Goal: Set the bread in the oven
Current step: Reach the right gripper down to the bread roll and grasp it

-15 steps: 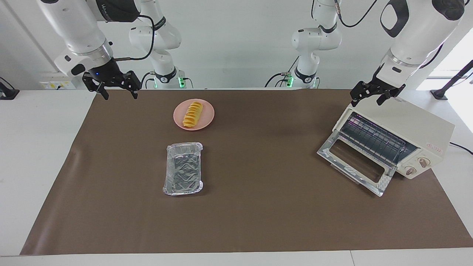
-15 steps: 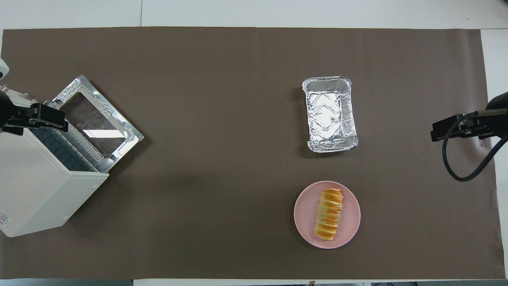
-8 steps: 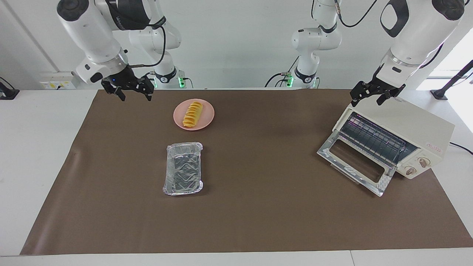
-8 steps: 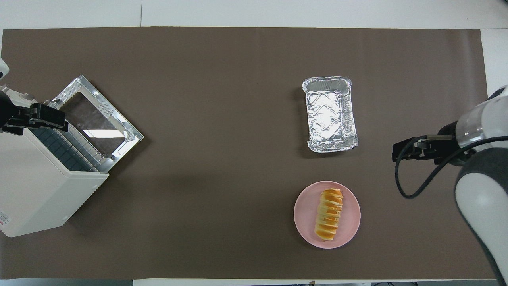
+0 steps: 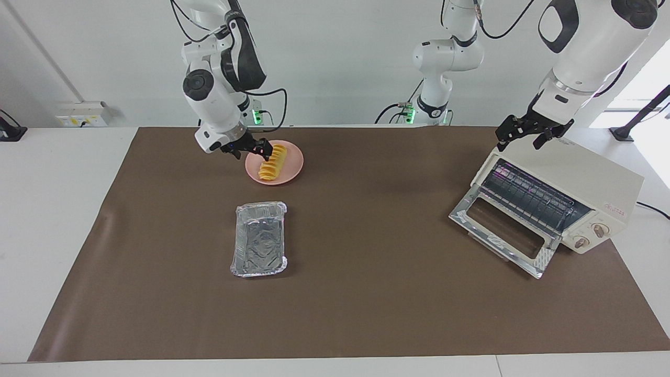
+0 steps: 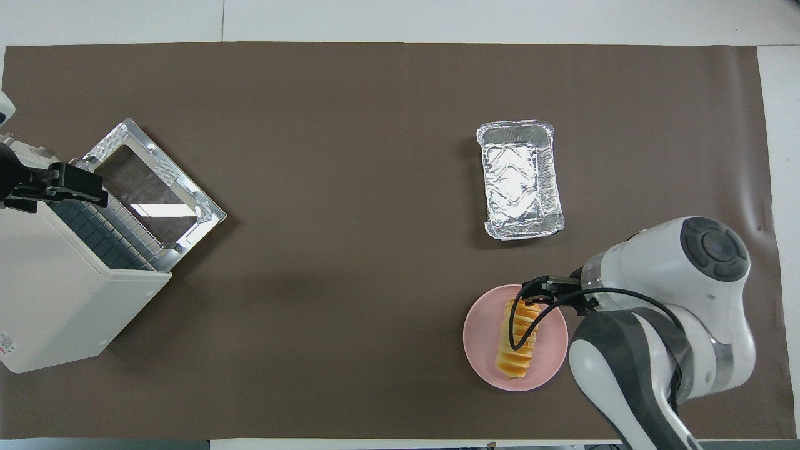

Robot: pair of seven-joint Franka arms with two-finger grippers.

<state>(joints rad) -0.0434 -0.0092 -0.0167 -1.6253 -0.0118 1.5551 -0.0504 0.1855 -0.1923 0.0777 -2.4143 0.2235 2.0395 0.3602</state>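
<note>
The bread (image 5: 273,162) is a ridged golden-yellow loaf lying on a round pink plate (image 5: 294,166) close to the robots; it also shows in the overhead view (image 6: 517,340) on the plate (image 6: 482,337). My right gripper (image 5: 252,153) is open and empty, low over the plate's rim beside the bread, and appears in the overhead view (image 6: 537,290). The cream-white oven (image 5: 591,175) stands at the left arm's end, its glass door (image 5: 502,230) dropped open and the wire rack showing. My left gripper (image 5: 527,137) waits open over the oven's top (image 6: 56,300).
A crinkled silver foil tray (image 5: 259,240) lies empty on the brown mat (image 5: 366,293), farther from the robots than the plate; it also shows in the overhead view (image 6: 520,180). The oven's open door juts out toward the middle of the mat.
My right arm has swung in from the right arm's end of the table and come down over the pink plate beside the bread. The left arm, bread, tray and oven have not moved.
</note>
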